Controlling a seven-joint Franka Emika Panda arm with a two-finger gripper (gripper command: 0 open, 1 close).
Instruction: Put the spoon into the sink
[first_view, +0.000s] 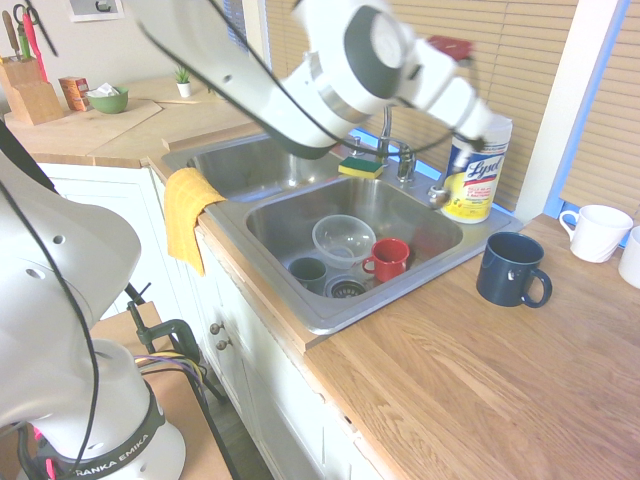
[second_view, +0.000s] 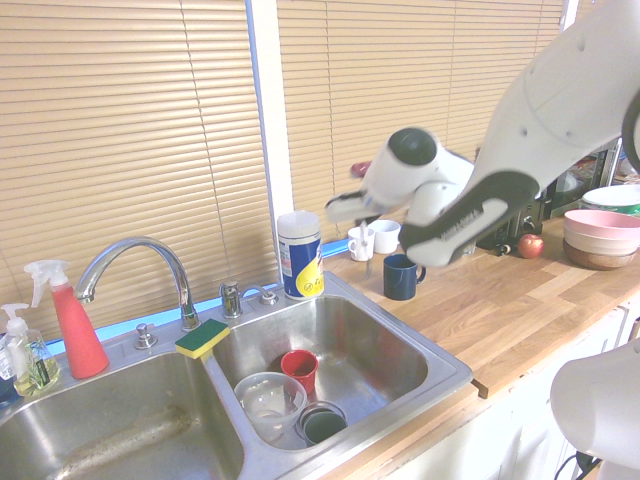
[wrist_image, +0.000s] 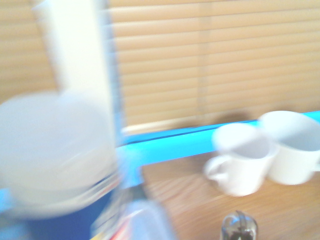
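Spoon (wrist_image: 239, 228), metal: held in the closed gripper (second_view: 366, 221), above the counter's edge (first_view: 520, 235). Step: carrying, apparently. Next move: across over sink (second_view: 450, 376), lower, release clear of cups (first_view: 386, 259).

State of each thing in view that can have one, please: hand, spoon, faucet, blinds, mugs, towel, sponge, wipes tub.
Hand: shut on spoon
Spoon: held, above the counter area
Faucet: no water running
Blinds: lowered
Dark blue mug: upright, on counter
Red mug: in basin
Towel: draped over sink edge
Sponge: green side up
Wipes tub: upright
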